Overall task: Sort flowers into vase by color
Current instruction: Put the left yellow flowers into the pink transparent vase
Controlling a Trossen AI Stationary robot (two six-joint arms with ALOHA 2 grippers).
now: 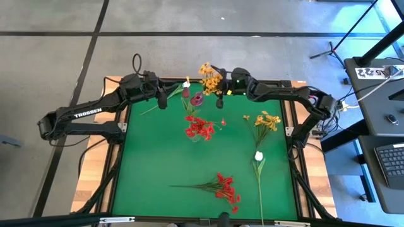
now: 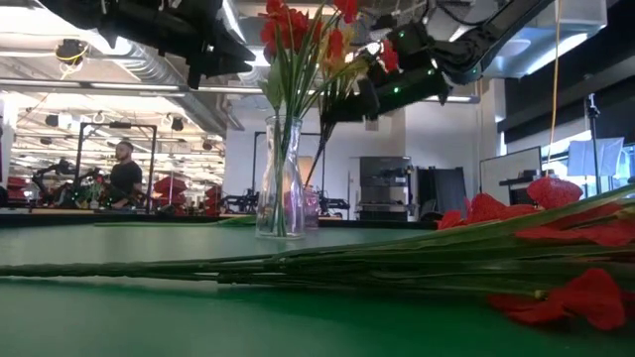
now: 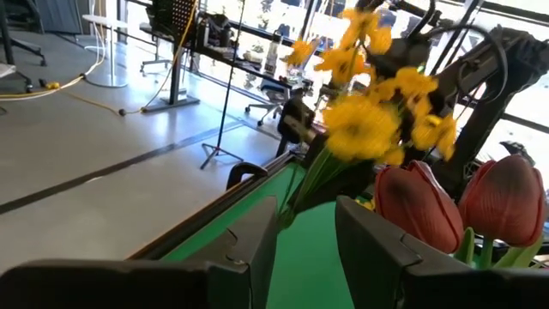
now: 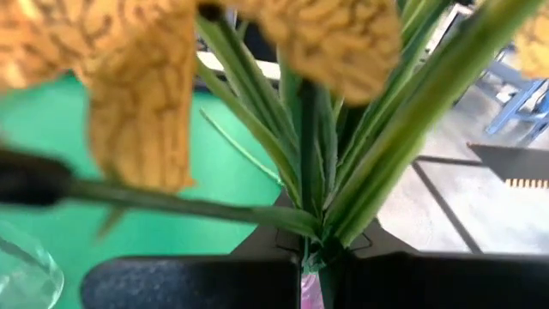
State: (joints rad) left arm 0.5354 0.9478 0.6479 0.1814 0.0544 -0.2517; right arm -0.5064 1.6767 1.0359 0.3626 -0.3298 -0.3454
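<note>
My right gripper is over the table's far edge, shut on a yellow-orange spray. My left gripper is open just left of it and holds nothing. Two dark red-pink buds stand between the grippers, and a white bud lies on the mat at the far edge. Red flowers stand in a clear glass vase at mid-table. Lying on the green mat are a second yellow-orange spray, another white bud on a long stem, and a red spray. My right gripper pinches the yellow-orange spray between its two fingers at the gathered green stems, just below where the leaves fan out. The spray is lifted off the mat. Its flower heads stand beyond the fingertips, and a thin stem slants down below.
A glass rim shows close to my right gripper. The table's black frame runs around the mat. A second small glass stands behind the clear vase. Bare mat lies on the left side. A person stands far off in the room.
</note>
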